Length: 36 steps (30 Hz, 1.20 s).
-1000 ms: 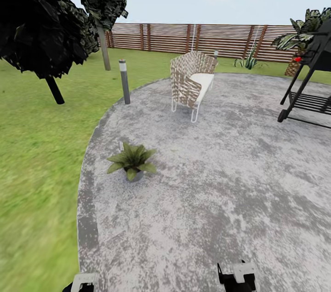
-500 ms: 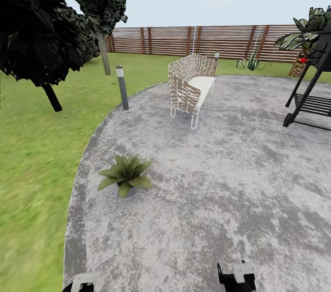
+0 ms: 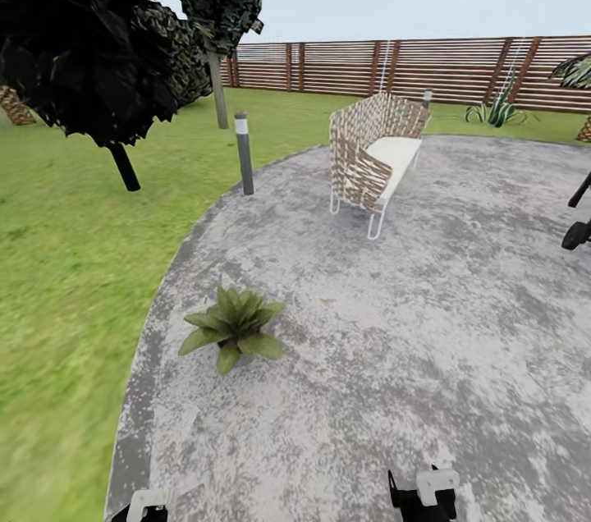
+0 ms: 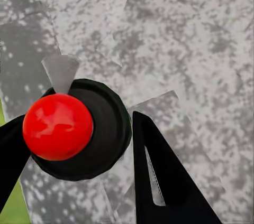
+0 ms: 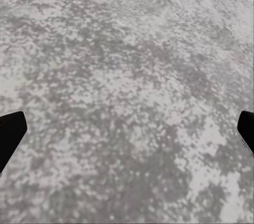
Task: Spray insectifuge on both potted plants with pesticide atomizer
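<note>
The pesticide atomizer (image 4: 108,129) is taken to be the dark round body topped by a glossy red ball in the left wrist view, apparently seen end-on. It is clamped in the left gripper (image 4: 76,121), with one black finger pressed to each side of it. Grey mottled paving is seen below it, with a sliver of green at one corner. One potted plant (image 3: 232,327), a low rosette of broad pointed green leaves, is found on the round paved patio (image 3: 410,325), close to its left edge and ahead of the left gripper (image 3: 148,501). The right gripper (image 5: 127,129) is held wide apart over bare paving, its black fingertips seen at opposite edges of the right wrist view; in the head view it (image 3: 423,497) is placed at the near edge of the patio. Farther along the left edge a grey bollard lamp (image 3: 243,153) is stood upright, and near the far edge a woven chair (image 3: 373,153) with a white seat is set. The patio is bordered by lawn (image 3: 57,259), over which a dark-leaved tree (image 3: 90,38) is spread at the left. The garden is closed at the back by a brown slatted fence (image 3: 394,66).
</note>
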{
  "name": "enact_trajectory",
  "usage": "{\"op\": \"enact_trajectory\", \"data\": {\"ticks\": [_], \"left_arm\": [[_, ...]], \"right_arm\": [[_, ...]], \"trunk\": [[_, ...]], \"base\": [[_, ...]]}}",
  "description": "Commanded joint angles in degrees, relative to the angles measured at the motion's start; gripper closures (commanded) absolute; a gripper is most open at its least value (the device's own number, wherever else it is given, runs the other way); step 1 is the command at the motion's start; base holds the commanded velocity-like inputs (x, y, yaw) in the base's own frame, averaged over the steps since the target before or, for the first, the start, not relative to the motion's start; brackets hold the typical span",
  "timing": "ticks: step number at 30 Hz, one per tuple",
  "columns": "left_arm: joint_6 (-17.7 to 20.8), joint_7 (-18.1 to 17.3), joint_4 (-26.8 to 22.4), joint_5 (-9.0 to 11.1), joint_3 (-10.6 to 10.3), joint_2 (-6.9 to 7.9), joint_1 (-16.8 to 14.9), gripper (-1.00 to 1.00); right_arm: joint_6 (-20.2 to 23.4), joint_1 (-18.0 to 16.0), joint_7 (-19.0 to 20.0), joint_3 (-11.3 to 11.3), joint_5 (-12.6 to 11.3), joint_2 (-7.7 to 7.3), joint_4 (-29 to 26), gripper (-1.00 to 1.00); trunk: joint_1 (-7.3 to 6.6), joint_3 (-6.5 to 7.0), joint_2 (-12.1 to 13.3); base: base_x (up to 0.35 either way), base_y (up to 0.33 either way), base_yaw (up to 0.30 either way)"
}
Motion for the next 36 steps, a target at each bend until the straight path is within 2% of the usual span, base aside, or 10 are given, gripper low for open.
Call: {"op": "enact_trajectory", "data": {"ticks": [1, 11, 23, 36], "left_arm": [[-0.2, 0.0, 0.1, 0.2, 0.1, -0.02, 0.0, 1.00], [-0.2, 0.0, 0.1, 0.2, 0.1, 0.01, -0.1, 1.00], [-0.2, 0.0, 0.1, 0.2, 0.1, 0.01, -0.1, 1.00], [-0.2, 0.0, 0.1, 0.2, 0.1, 0.01, 0.0, 1.00]], "right_arm": [[-0.1, 0.0, -0.3, -0.1, 0.6, 0.03, 0.0, -1.00], [-0.1, 0.0, -0.2, -0.1, 0.9, -0.06, 0.0, -1.00], [-0.1, 0.0, -0.1, -0.1, 0.8, 0.00, 0.0, -1.00], [-0.1, 0.0, -0.2, -0.1, 0.9, 0.00, 0.0, -1.00]], "trunk": [[0.02, -0.04, 0.0], [0.02, -0.04, 0.0], [0.02, -0.04, 0.0], [0.02, -0.04, 0.0]], "base": [[0.278, -0.164, 0.163], [0.216, -0.119, 0.025], [0.017, -0.002, 0.007], [0.000, 0.000, 0.248]]}}
